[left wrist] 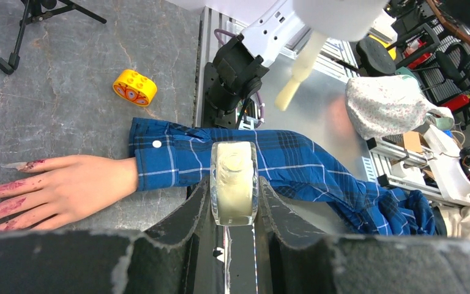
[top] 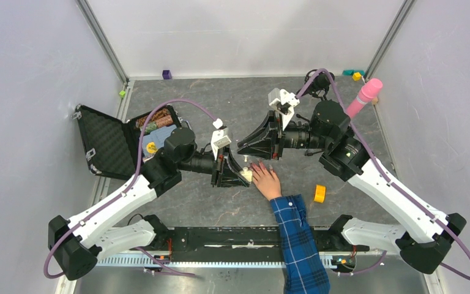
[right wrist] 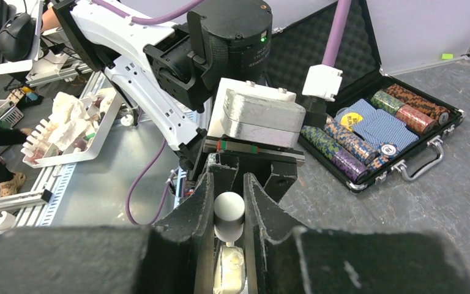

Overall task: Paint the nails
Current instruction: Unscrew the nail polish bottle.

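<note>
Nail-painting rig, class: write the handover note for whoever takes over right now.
Grippers: the left gripper is shut on the small white bottle; the right gripper is shut on its cap.
Things: the hand lies flat on the table beside the bottle.
Done: dark-pink polish is smeared over the fingers and nails.
Left: the cap is off the bottle and the brush is out; paint the nails.

From above, the nails were too small to make out. In the left wrist view the picture's edge cut off the person's fingers at their tips. The small bottle had its lower end hidden inside the left hand. The right wrist view showed the bottle beneath the white cap.
</note>
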Tool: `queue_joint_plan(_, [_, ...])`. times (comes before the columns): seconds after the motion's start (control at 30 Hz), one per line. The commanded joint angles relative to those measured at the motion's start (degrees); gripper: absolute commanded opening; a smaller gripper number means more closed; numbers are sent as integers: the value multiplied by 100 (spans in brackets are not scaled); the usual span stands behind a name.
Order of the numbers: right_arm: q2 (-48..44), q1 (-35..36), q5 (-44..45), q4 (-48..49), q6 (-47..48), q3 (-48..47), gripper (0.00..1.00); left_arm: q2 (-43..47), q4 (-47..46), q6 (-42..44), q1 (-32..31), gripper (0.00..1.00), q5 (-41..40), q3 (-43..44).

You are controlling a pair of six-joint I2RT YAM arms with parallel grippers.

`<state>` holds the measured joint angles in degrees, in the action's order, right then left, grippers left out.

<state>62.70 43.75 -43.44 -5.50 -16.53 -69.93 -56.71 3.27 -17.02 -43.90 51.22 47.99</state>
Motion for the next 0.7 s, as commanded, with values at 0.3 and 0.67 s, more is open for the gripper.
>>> queue_joint_plan(0.3, [45,-18,112,-91,110,160,0,178,-186,191,-18,2,-251,52])
queue_joint_plan(0.67, [87,-21,82,-50,86,233,0,142,-203,172,-20,2,-261,62])
